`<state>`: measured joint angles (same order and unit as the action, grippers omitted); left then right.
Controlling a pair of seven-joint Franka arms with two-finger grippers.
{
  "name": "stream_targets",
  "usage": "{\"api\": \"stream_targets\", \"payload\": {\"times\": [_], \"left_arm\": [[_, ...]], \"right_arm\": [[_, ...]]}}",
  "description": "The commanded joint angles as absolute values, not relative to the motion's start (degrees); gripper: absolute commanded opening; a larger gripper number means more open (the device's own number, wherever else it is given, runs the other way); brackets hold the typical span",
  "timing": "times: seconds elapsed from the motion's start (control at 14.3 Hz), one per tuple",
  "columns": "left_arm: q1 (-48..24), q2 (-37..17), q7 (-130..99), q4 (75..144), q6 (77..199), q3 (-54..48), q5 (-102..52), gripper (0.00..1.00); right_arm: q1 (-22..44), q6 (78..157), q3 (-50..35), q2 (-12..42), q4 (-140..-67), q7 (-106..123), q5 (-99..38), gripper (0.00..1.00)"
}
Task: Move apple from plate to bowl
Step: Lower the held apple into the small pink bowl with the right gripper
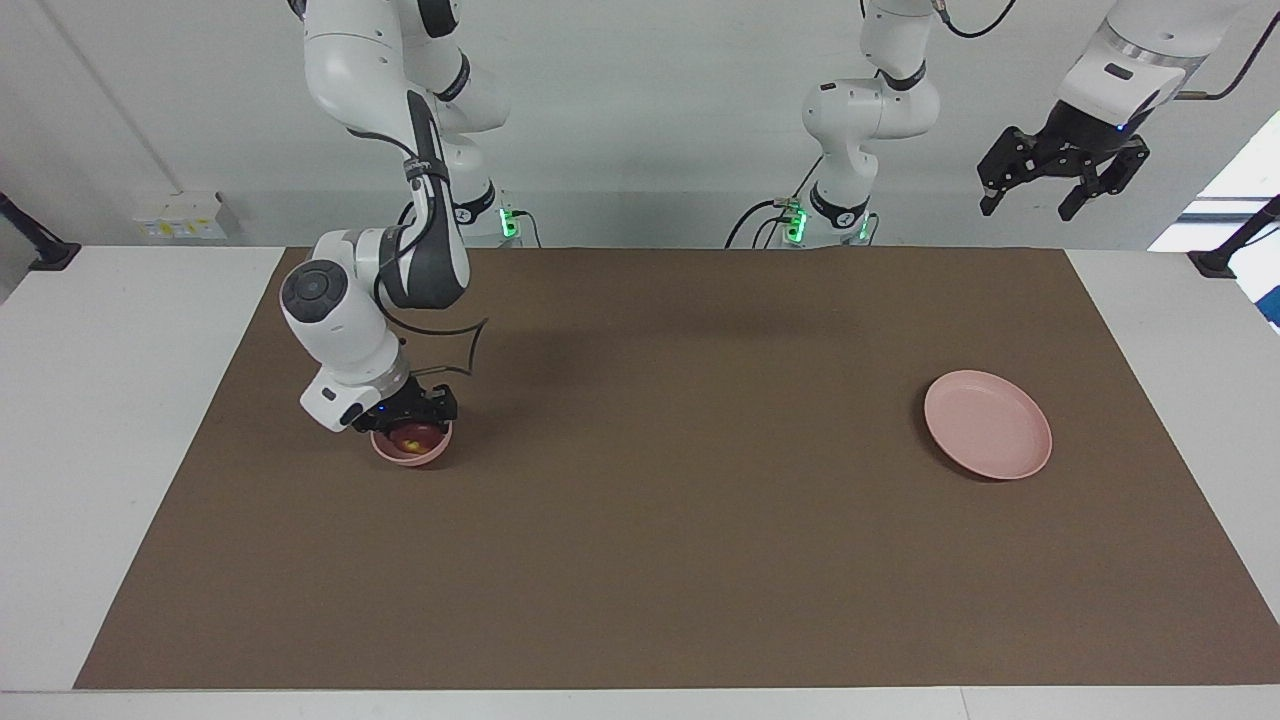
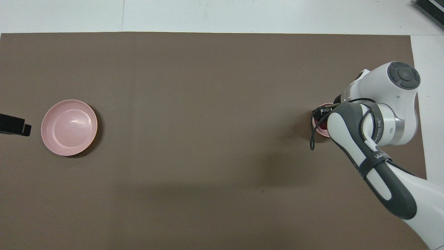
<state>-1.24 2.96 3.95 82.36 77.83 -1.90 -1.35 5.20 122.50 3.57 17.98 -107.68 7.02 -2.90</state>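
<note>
The small pink bowl [image 1: 412,458] stands toward the right arm's end of the mat, and the dark red apple [image 1: 408,437] with its yellowish patch lies inside it. My right gripper [image 1: 408,424] reaches down into the bowl and is shut on the apple. In the overhead view the right arm hides most of the bowl [image 2: 316,127], leaving only a sliver of its rim. The flat pink plate [image 1: 987,424] lies bare toward the left arm's end [image 2: 69,127]. My left gripper [image 1: 1035,203] waits open, high in the air off that end of the mat.
A brown mat [image 1: 660,520] covers most of the white table. A loose black cable [image 1: 470,345] loops from the right arm's wrist just above the bowl. Nothing else stands on the mat between bowl and plate.
</note>
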Motion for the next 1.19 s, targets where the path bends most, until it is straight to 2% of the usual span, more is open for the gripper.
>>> {"api": "stream_targets", "payload": {"times": [0.0, 0.91, 0.98, 1.12], "left_arm": [[-1.8, 4.5, 3.9, 84.2, 78.6, -1.5, 0.5, 1.0], [-2.2, 4.4, 3.9, 83.9, 78.0, -1.5, -0.6, 1.0], [-2.2, 4.4, 3.8, 83.9, 78.0, -1.5, -0.7, 1.0], [-1.8, 4.4, 3.8, 83.9, 78.0, -1.5, -0.6, 1.0]], "right_arm": [[4.0, 123.9, 3.0, 18.2, -108.0, 8.1, -1.7, 0.0], [3.9, 123.9, 3.0, 19.1, -108.1, 7.6, -1.7, 0.0], [3.9, 123.8, 3.0, 19.1, -108.1, 7.6, -1.7, 0.07], [3.9, 123.8, 3.0, 19.1, -108.1, 7.6, -1.7, 0.31]]}}
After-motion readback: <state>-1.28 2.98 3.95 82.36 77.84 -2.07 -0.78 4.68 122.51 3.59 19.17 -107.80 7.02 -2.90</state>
